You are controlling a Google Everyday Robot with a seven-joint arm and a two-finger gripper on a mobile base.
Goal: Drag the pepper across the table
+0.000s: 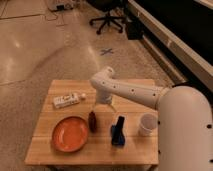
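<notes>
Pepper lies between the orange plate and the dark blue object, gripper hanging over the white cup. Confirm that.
Wrong on the gripper: the camera view shows it over the table just beyond the pepper, away from the white cup. The rest holds.

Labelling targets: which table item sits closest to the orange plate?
The pepper, slim, dark red-brown, right beside the plate; tube, blue object and cup sit farther off. The pincer hangs beyond it over the table.

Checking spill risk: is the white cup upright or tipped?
Upright: round white cup shows its open rim on top. Gripper is near slim dark-red pepper.
</notes>
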